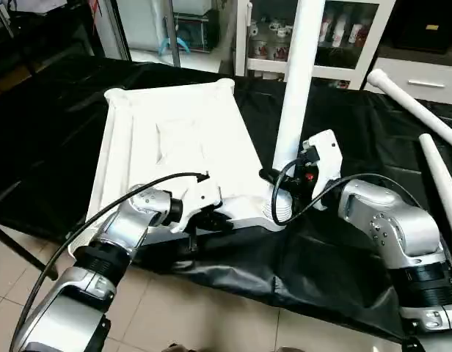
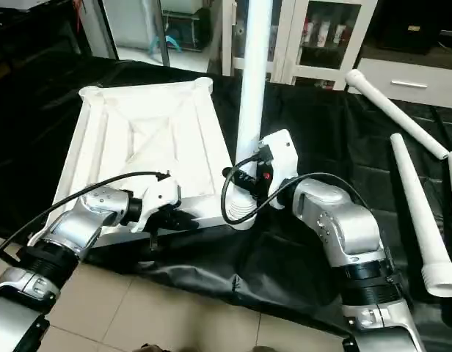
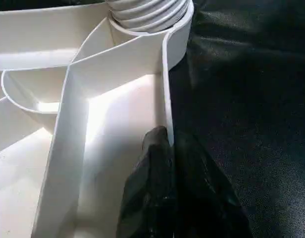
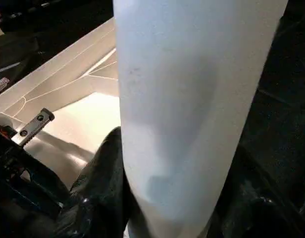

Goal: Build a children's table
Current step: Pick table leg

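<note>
Left tool (image 3: pixel 170 148) clamped on near rim of upturned white tabletop (image 1: pixel 175 139), black fingers (image 3: pixel 152 163) pinched either side of thin edge wall, close to near right corner socket (image 3: pixel 147 20). Right tool (image 4: pixel 162 198) closed around upright white leg (image 1: pixel 299 81), fingers on both sides of tube low on shaft, just above ribbed foot (image 1: pixel 282 205). Leg standing vertical, foot seated at that corner socket of tabletop, upper end running out of head view. Tabletop lying ribbed side up on black-covered worktop (image 1: pixel 57 125), near edge close to worktop's front edge, round sockets visible at far corners. Three spare white legs (image 2: pixel 413 213) lying flat on worktop well to right of tabletop, apart from both tools; one angled from far right toward near edge, second (image 2: pixel 391 110) farther back, slanting. Black cable (image 1: pixel 101 213) looping over left silver forearm. White cabinet with glass doors (image 1: pixel 343 37) behind worktop. Tiled floor (image 1: pixel 211 315) below front edge.
</note>
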Motion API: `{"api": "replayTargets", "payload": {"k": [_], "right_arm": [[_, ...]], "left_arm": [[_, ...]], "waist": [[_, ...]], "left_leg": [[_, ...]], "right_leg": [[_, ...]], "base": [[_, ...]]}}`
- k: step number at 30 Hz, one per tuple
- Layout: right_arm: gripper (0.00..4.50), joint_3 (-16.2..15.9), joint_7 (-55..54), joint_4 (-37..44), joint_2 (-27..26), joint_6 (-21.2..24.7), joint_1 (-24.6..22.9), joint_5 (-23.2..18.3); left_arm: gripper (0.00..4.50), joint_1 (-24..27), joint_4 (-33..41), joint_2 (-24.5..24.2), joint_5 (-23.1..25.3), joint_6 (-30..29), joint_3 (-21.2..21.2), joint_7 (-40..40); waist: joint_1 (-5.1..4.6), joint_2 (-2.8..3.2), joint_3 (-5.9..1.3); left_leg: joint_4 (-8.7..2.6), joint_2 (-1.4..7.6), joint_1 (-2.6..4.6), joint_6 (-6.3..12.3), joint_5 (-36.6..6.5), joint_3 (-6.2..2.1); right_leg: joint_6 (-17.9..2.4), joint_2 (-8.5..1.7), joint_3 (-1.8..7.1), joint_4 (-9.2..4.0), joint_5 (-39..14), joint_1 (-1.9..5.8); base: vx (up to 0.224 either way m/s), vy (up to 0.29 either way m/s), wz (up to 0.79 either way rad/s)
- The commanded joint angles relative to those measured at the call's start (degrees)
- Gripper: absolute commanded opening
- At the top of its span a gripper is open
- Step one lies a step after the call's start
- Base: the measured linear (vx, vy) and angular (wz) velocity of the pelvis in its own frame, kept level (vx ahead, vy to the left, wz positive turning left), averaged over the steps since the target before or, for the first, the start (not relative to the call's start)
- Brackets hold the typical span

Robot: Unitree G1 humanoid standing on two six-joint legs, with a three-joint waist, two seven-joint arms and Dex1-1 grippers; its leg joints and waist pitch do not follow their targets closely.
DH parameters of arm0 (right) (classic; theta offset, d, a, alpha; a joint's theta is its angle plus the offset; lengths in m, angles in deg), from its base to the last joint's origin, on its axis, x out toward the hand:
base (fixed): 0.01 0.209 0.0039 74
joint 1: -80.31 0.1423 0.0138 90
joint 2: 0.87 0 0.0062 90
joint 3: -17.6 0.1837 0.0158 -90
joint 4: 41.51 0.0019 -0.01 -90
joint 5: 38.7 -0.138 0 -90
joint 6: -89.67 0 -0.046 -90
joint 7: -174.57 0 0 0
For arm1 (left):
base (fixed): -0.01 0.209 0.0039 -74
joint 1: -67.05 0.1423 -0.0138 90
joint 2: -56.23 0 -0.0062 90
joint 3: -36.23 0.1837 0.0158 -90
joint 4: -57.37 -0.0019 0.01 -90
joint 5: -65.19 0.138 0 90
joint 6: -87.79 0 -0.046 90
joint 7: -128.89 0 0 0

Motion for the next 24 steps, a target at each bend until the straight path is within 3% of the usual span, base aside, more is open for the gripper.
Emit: {"api": "replayTargets", "payload": {"k": [1, 2, 7, 13, 16, 24], "right_arm": [[1.82, 0.44, -0.63, -1.71, -0.35, 0.61, -1.32, 0.26], [1.82, 1.31, -1.01, -1.76, -0.55, 0.32, -1.86, -0.02], [1.82, 5.51, -2.63, -1.56, -1.81, -0.86, -5.33, -1.81], [1.82, 5.89, -2.58, 1.17, -2.22, -2.77, -9.55, -1.43], [1.82, 2.98, -2.31, 5.35, -1.29, -5.05, -13.96, 0.99], [1.82, -3.56, -1.8, 9.46, 1.7, -6.35, -16.59, 5.98]], "left_arm": [[0.0, 1.97, -0.3, 0.33, -1.5, -0.57, 0.17, -1.36], [0.0, 1.92, -0.35, 0.44, -1.66, -0.64, -0.11, -1.11], [0.0, 1.83, -0.36, 0.4, -1.55, -0.7, -0.44, -0.67], [0.0, 1.69, -0.38, 0.41, -1.54, -0.8, -0.64, -0.41], [0.0, 1.21, -0.85, 0.56, -1.43, -0.64, -0.79, -0.17], [0.0, 0.7, -1.71, 0.96, -1.13, -0.16, -0.99, 0.46]], "waist": [[0.34, -1.11, -3.57], [0.33, -1.39, -3.55], [0.52, -1.1, -3.54], [0.61, -1.13, -3.51], [0.76, -1.0, -3.47], [0.55, -1.0, -3.3]], "left_leg": [[-4.63, 4.02, 1.24, 1.0, -10.06, -2.01], [-4.64, 4.05, 1.23, 1.21, -9.98, -1.94], [-4.77, 4.14, 1.34, 0.93, -10.64, -2.02], [-4.91, 4.13, 1.3, 1.16, -10.73, -2.04], [-5.04, 4.2, 1.32, 0.75, -11.57, -2.1], [-5.28, 4.15, 1.33, 0.23, -13.4, -2.23]], "right_leg": [[-14.58, -4.4, 2.51, -4.02, -9.51, 2.2], [-14.58, -4.41, 2.53, -4.09, -9.57, 2.2], [-14.17, -4.48, 2.53, -4.21, -10.49, 2.08], [-13.84, -4.46, 2.49, -4.28, -10.47, 2.07], [-13.12, -4.41, 2.47, -4.45, -11.61, 1.98], [-12.15, -4.33, 2.56, -4.79, -13.81, 1.87]], "base": [[0.0, 0.0, 0.0], [0.0, 0.0, 0.0], [0.0, 0.0, 0.0], [0.0, 0.0, 0.0], [0.0, 0.0, 0.0], [0.0, 0.0, 0.0]]}}
